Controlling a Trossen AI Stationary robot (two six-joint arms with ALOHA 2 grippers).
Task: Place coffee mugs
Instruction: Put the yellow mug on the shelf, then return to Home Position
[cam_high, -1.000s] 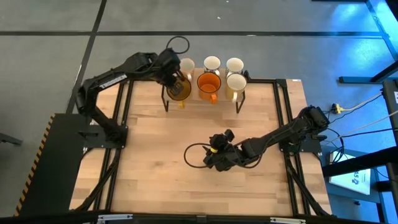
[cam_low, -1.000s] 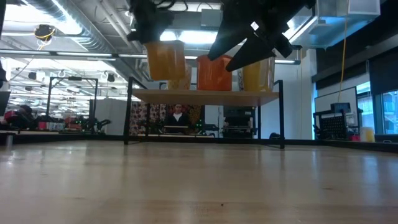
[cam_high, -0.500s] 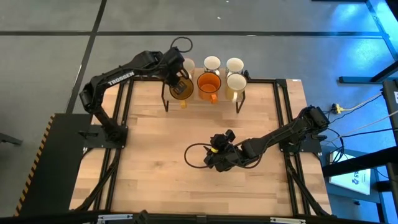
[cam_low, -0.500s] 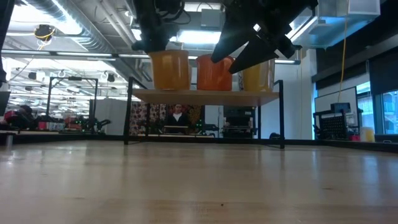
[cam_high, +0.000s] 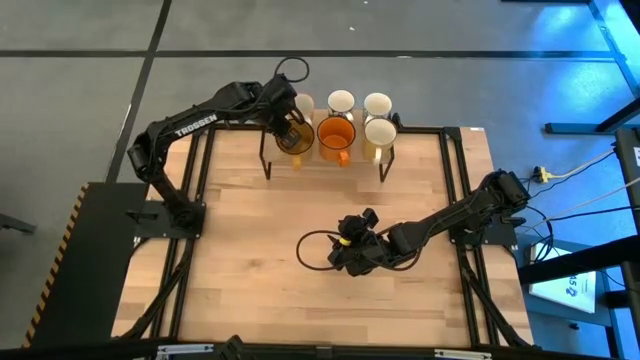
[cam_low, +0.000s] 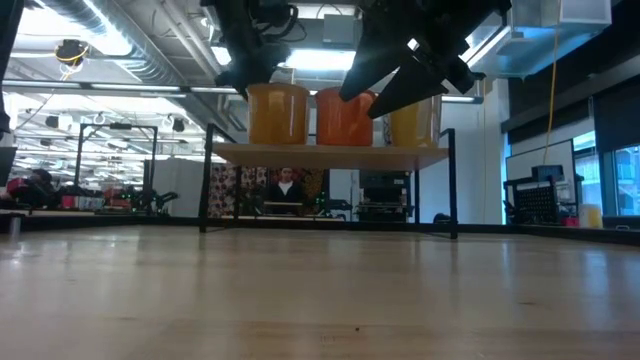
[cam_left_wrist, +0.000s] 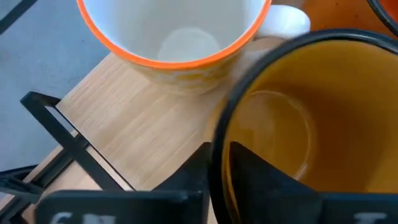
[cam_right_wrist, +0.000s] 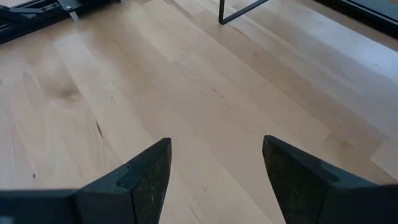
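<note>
Amber mug (cam_high: 297, 138) sits gripped by left gripper (cam_high: 288, 127) on rack (cam_low: 330, 153).

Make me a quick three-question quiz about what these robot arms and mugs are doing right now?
1. True or false: the right claw holds a mug.
2. Which mug does the left claw grip? A) bright orange mug B) amber mug C) a white mug
3. Fill in: the mugs stand on a wooden ____.

Key: 1. False; it is open and empty above the table. 2. B, by its rim. 3. Rack.
</note>
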